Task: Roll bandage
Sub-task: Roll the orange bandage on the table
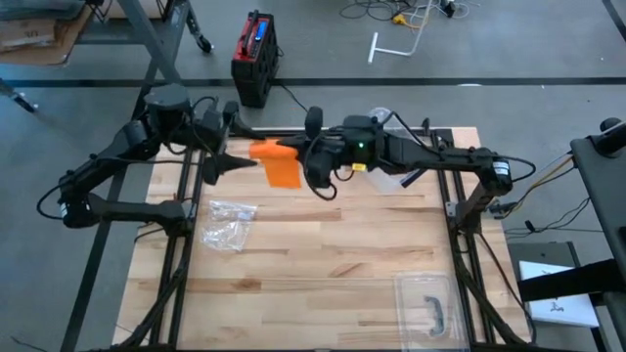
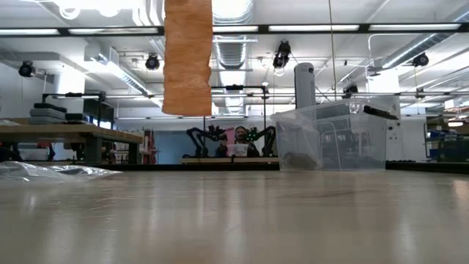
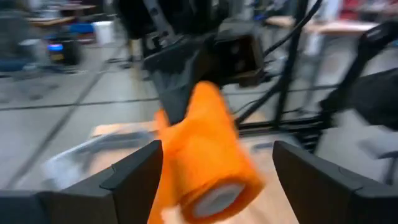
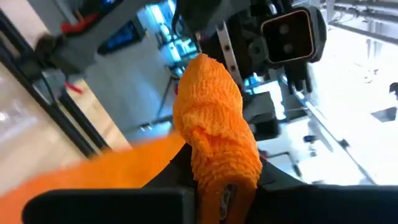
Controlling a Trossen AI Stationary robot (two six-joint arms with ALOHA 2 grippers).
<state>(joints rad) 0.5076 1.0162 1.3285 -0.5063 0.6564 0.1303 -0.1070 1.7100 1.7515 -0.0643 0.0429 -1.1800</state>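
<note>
Across the middle of the high view lies one pale wooden table (image 1: 323, 264), the largest thing in the frame, with grey floor around it. Two dark arms reach over its upper edge: the left arm from the picture's left, the right arm from the picture's right, and they meet near the upper centre.

One orange bandage (image 1: 278, 162) sits between them, raised above the wood. Its rolled end is clamped in the closed right gripper (image 4: 225, 186), as the right wrist view shows, with orange fabric bunched above the fingers. A loose strip hangs down from it; in the low view that strip hangs at the upper centre-left, its lower edge clear of the tabletop. The left gripper (image 3: 214, 165) stands with its two fingers spread wide, one on each side of the roll, not pressing it.

Three smaller things lie on the wood. One clear plastic tub (image 2: 333, 138) stands at the table's far edge, right of centre in the low view. One crumpled clear bag (image 1: 227, 223) lies at the left of the table in the high view. One clear flat packet (image 1: 428, 305) with a dark curved piece inside rests at the lower right.

Off the table, one black and red box (image 1: 255, 57) stands on the floor at the upper centre. Beyond the table the low view shows a workshop: ceiling strip lights, ducts, benches, further robot arms, and one person (image 2: 239, 141) seated far back at centre.
</note>
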